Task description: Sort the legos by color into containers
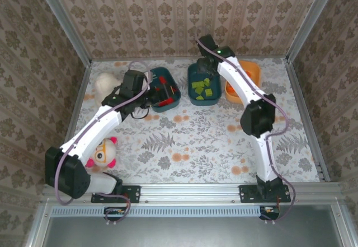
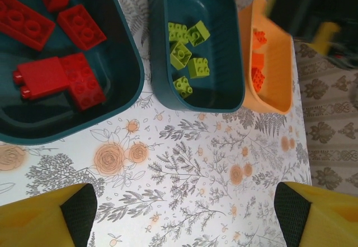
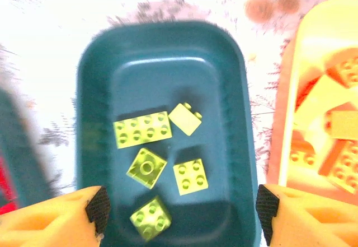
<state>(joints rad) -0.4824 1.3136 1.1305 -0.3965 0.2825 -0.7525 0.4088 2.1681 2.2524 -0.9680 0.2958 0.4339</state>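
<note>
Five green legos (image 3: 142, 129), teal bin (image 3: 92, 90), orange bin (image 3: 286, 107) beside

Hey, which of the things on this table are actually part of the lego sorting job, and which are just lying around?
Part of the job:
- red legos in the left teal bin
- green legos in the middle teal bin
- orange legos in the orange bin

Just lying about:
- cream plush toy
- pink-and-white plush toy

Was a lab robot cell, dressed home-style: aluminium frame (image 1: 64, 23), wallpaper panels (image 1: 184, 17), floral tablecloth (image 1: 196, 140), metal mounting rail (image 1: 196, 191) up front.
</note>
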